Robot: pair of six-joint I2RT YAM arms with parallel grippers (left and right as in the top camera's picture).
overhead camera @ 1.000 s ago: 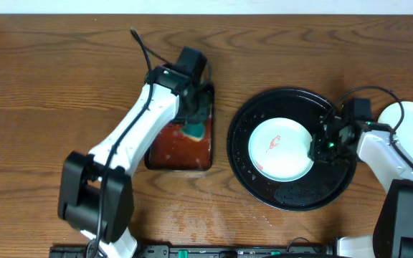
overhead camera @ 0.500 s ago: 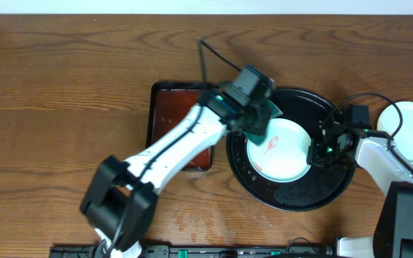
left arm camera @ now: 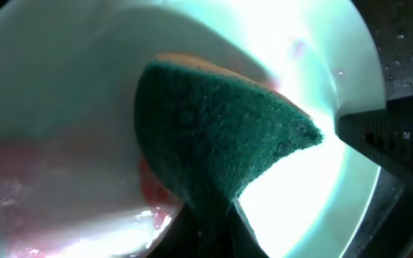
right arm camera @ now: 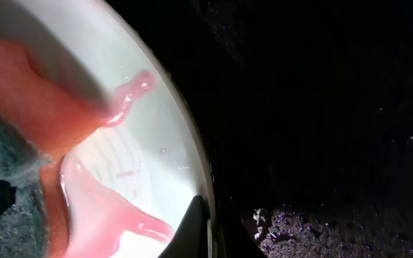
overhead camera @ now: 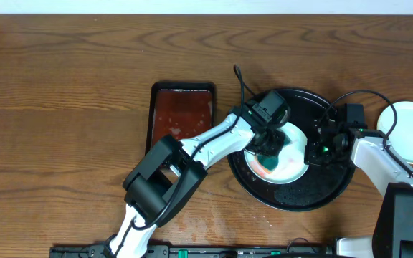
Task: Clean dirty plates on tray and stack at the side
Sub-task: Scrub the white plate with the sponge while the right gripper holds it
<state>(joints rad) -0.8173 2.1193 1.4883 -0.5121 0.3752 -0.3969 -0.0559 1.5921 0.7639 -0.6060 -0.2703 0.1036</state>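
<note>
Clamped on a green sponge (left arm camera: 214, 143), the left end effector (overhead camera: 269, 147) wipes the smeared plate (overhead camera: 292, 163) on the tray (overhead camera: 300, 197), whose right rim the right end effector (overhead camera: 312, 152) pinches.

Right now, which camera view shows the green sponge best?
The left wrist view: the sponge fills the middle, green face sharp, pressed on the pale plate. Overhead shows only a small green patch under the left tool. The right wrist view catches its orange side and part of its green side at the left border.

White plate (overhead camera: 293, 169) smeared pink-red, dark green sponge (left arm camera: 221, 143), glossy black tray (overhead camera: 314, 195), reddish-brown rectangular tray (overhead camera: 183, 107)
</note>
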